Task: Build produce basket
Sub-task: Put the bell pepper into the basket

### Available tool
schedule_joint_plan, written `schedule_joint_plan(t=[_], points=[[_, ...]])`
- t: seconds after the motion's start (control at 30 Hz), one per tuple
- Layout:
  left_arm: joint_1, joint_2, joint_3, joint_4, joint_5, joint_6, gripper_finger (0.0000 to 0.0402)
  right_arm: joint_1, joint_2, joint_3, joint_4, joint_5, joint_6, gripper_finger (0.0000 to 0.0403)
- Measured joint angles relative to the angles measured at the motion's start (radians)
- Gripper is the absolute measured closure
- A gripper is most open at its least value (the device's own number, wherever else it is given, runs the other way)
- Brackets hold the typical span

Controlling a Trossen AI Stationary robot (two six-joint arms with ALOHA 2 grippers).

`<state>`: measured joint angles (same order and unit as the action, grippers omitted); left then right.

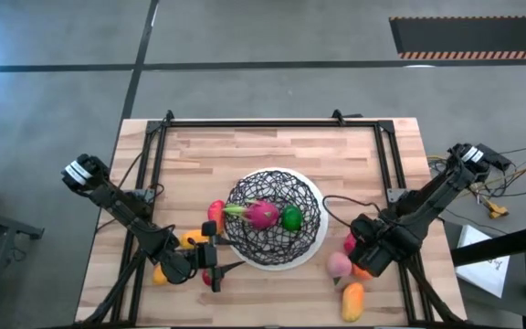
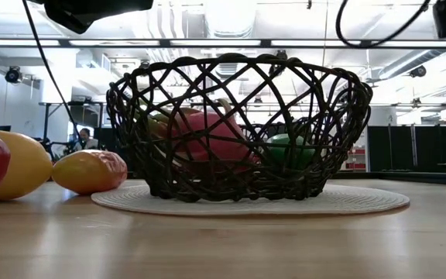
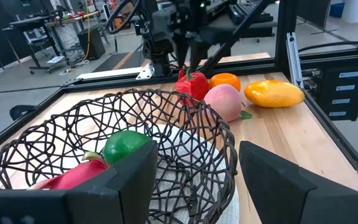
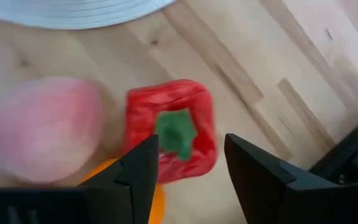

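I was picking up the red pepper (image 4: 169,130), which sat on the table beside the peach (image 4: 39,127), near the basket (image 1: 274,219). My right gripper (image 4: 188,165) pointed straight down over it, fingers apart on each side, not gripping yet. Next I needed to squeeze and lift; my left gripper (image 3: 194,171) waited half open across the basket.

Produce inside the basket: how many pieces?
2: the pink dragon fruit near the middle of the basket, and the green lime beside it, toward the right arm. Others may be hidden.
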<state>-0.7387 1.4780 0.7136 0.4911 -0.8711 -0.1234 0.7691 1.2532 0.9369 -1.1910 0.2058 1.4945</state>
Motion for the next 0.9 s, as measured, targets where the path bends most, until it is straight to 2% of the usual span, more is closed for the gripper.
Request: schedule_joint_plan(t=[0.27,0.57,0.73,0.9], points=[[0.0,0.0,0.0,0.004,0.0,0.0,0.019,-0.004,-0.037,-0.077,0.059,-0.005,0.014,0.0265],[0.003,0.0,0.0,0.003,0.0,0.0,0.019,-0.004,-0.036,-0.037,0.048,-0.002,-0.037,0.0382],[0.005,0.0,0.0,0.003,0.0,0.0,0.019,-0.004,-0.032,0.074,-0.026,0.084,-0.056,0.0383],[0.005,0.0,0.0,0.003,0.0,0.0,0.019,-0.005,0.009,0.25,-0.083,0.256,-0.166,0.0383]])
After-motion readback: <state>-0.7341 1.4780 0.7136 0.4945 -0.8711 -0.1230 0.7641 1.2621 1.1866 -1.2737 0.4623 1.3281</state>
